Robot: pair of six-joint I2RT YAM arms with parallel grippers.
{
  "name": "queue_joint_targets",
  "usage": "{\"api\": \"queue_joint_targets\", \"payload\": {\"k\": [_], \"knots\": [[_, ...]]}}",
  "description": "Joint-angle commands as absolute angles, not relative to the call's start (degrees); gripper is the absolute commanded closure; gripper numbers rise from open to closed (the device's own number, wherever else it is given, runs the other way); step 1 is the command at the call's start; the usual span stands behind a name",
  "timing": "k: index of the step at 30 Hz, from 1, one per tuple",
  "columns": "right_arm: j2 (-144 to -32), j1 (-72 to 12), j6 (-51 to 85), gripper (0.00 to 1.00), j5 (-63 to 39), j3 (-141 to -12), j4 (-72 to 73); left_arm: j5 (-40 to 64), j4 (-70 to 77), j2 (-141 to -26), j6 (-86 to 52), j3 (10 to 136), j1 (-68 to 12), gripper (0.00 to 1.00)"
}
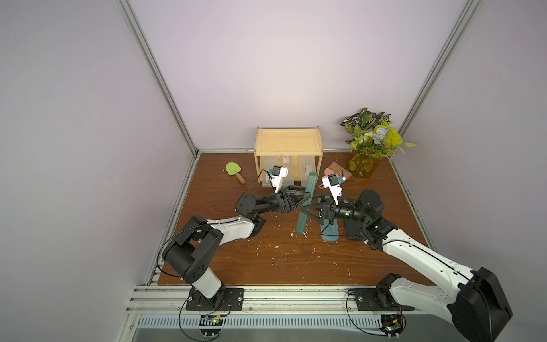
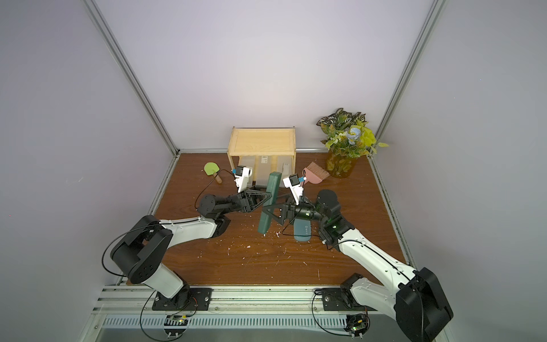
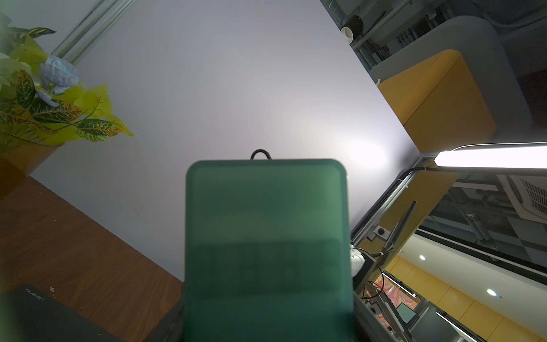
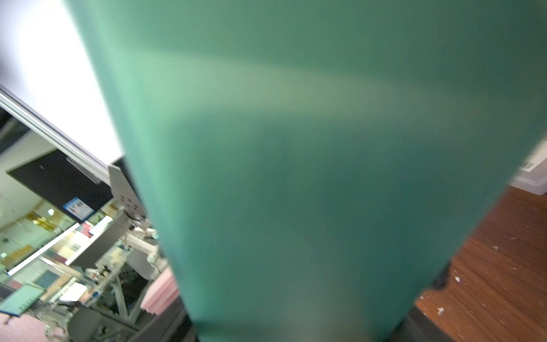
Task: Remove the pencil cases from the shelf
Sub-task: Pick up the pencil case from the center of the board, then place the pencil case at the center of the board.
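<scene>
A dark green pencil case [image 1: 311,185] [image 2: 273,185] stands on edge, tilted, lifted over the middle of the table. My left gripper [image 1: 307,197] [image 2: 269,197] clamps it from the left. My right gripper [image 1: 305,211] [image 2: 264,211] clamps it from the right, slightly lower. This case [image 3: 266,237] [image 4: 296,177] blocks part of both wrist views and hides the fingers. A teal blue case [image 1: 330,232] and a black case [image 1: 352,231] lie on the table under my right arm. Three frosted cases [image 1: 288,165] lie in the lower tier of the wooden shelf [image 1: 288,153]. Its top tray is bare.
A green spatula [image 1: 233,170] lies left of the shelf and a pink hand brush [image 1: 337,168] right of it. An amber vase of artificial plants [image 1: 362,165] stands in the back right corner. White crumbs dot the table's middle.
</scene>
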State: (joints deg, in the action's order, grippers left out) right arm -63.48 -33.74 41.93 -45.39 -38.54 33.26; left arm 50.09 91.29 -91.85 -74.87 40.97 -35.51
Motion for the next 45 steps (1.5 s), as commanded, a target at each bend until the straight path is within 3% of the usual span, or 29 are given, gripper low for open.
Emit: {"api": "queue_joint_targets", "payload": {"k": [1,4,7,11,13,16,19,22,25,32,45], "knots": [[-62.8,-33.63,41.51,0.32,-44.04,-39.22,35.72,50.92,105.12,-90.2,-75.14,40.88,-35.94,0.27],[-62.5,-33.66,41.37,0.41,-43.78,-39.12,35.07,50.6,105.15,-90.12,-74.95,40.81,-35.87,0.2],[-61.93,-33.68,40.94,0.41,-43.28,-38.93,33.93,49.85,105.23,-90.14,-74.72,40.13,-35.46,0.0],[-60.83,-33.72,37.44,0.4,-41.14,-41.42,24.96,46.97,103.72,-88.29,-74.3,37.18,-32.46,0.0],[-60.69,-33.67,34.51,0.4,-39.32,-43.65,17.69,44.32,95.19,-85.16,-69.84,34.54,-29.96,0.01],[-61.35,-33.74,30.61,0.41,-35.26,-46.95,5.79,34.29,59.52,-75.49,-49.74,33.42,-28.21,0.01],[-64.67,-33.79,28.35,0.42,-29.64,-50.92,-6.14,6.24,17.0,-68.98,-30.18,42.37,-30.3,0.0],[-70.69,-34.53,26.66,0.46,-23.13,-55.06,-15.41,-10.1,1.28,-68.19,-24.94,47.09,-30.08,0.0],[-77.6,-36.07,24.19,0.45,-16.59,-58.62,-20.43,-15.34,-2.38,-66.52,-23.08,46.93,-29.77,0.0],[-90.2,-36.89,22.32,0.45,-8.22,-65.22,-26.39,-15.49,-5.2,-65.92,-22.68,44.79,-29.4,0.0],[-101.53,-38.97,26.98,0.38,-4.63,-71.94,-27.55,-12.77,-5.1,-66.92,-23.07,42.1,-28.74,0.0]]}}
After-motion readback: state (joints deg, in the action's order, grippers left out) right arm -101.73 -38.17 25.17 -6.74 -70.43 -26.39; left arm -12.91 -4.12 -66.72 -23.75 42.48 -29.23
